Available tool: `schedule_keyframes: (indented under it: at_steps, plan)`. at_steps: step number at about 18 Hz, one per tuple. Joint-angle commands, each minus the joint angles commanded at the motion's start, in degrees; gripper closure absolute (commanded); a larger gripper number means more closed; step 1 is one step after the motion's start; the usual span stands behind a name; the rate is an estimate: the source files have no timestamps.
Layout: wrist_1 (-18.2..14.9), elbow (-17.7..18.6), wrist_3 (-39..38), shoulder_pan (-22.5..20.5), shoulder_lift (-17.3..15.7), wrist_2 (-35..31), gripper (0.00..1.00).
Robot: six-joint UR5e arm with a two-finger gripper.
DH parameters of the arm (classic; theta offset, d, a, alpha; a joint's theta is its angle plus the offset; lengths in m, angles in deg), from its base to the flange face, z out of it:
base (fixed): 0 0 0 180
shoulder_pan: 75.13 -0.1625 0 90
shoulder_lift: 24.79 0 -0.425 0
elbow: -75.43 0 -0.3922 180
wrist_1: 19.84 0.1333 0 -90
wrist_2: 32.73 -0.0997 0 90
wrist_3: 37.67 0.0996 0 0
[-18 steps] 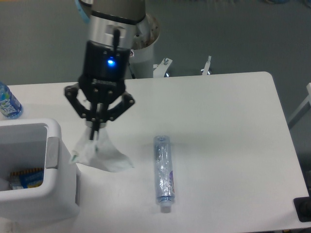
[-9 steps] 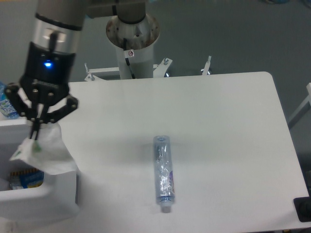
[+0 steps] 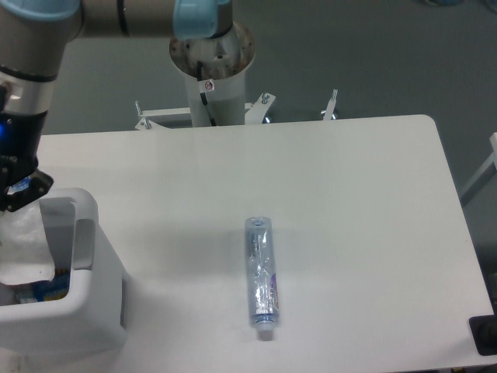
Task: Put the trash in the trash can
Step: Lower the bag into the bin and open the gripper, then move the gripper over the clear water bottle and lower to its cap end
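Clearly the paper wad (image 3: pixel 27 249) hung above the trash can (image 3: pixel 85 326), partly over its rim. Above it, the gripper (image 3: pixel 9 203) sat mostly cropped; its hold couldn't be judged. Released there, paper might snag. Right of the can lay the bottle (image 3: pixel 261 277).

We see a white table (image 3: pixel 342 194); clear plastic bottle (image 3: pixel 262 277) lying flat near front edge, white trash can (image 3: pixel 85 311) standing at front-left corner.
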Motion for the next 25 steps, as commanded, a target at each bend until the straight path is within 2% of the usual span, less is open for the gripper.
schedule_keyframes:
  at_steps: [4,8,10,14,16,18,21,25]
  plan:
    - [0.27,-0.09,-0.52,-2.45,-0.52,-0.44,0.0]
    - [0.54,-0.88,-0.7,-9.39,-1.76,-1.76,0.0]
    - [0.62,-0.88,-0.52,-13.34,-1.76,-4.73,0.0]
    - [0.62,0.43,0.09,-17.92,-0.88,-12.72,0.0]
    - [0.54,1.57,0.18,-20.64,-0.09,-15.55,0.0]
    - [0.62,2.98,1.84,-22.93,1.66,-15.73,0.0]
    - [0.62,3.16,6.05,-25.48,4.56,-15.82,0.0]
    - [0.1,3.25,13.27,-25.84,9.57,-15.82,0.0]
